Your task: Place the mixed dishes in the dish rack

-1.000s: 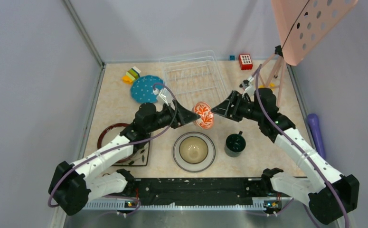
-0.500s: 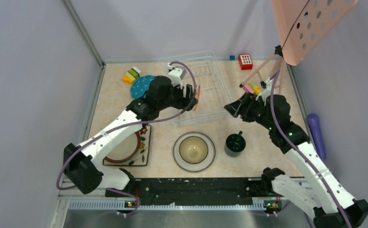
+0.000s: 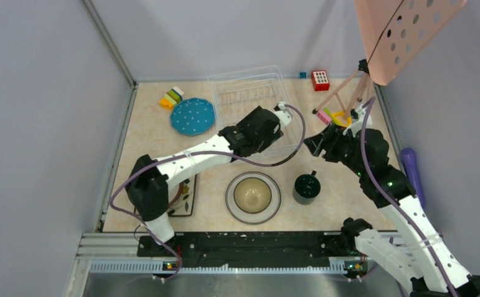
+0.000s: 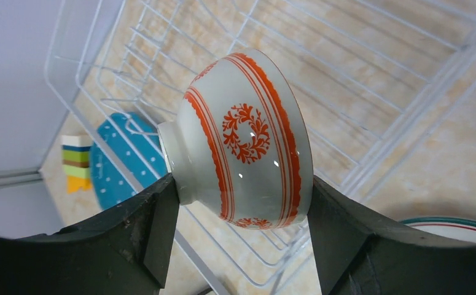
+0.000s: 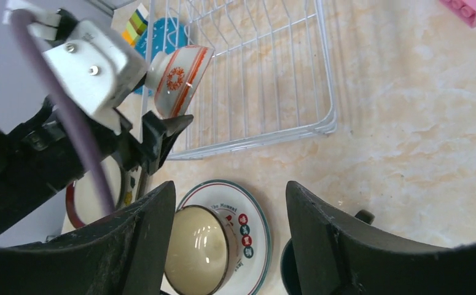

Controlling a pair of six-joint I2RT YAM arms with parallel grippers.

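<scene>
The orange-white bowl [image 4: 241,141] lies tipped on its side, foot toward nine o'clock, pinched between the two jaws of my left gripper [image 4: 240,184] above the dish rack [image 5: 253,141], close to its six o'clock rim. My right gripper [image 5: 229,184] is spread and empty, with the brown bowl [image 5: 198,246] on the grey-rimmed round plate [image 5: 250,233] at six o'clock below it. From above, my left wrist hides the held bowl, and I cannot tell whether it touches the wires.

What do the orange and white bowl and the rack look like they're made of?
The orange and white bowl looks like glazed ceramic: glossy, with small light glints. The rack is thin white wire, probably coated metal, with a smooth even finish.
</scene>
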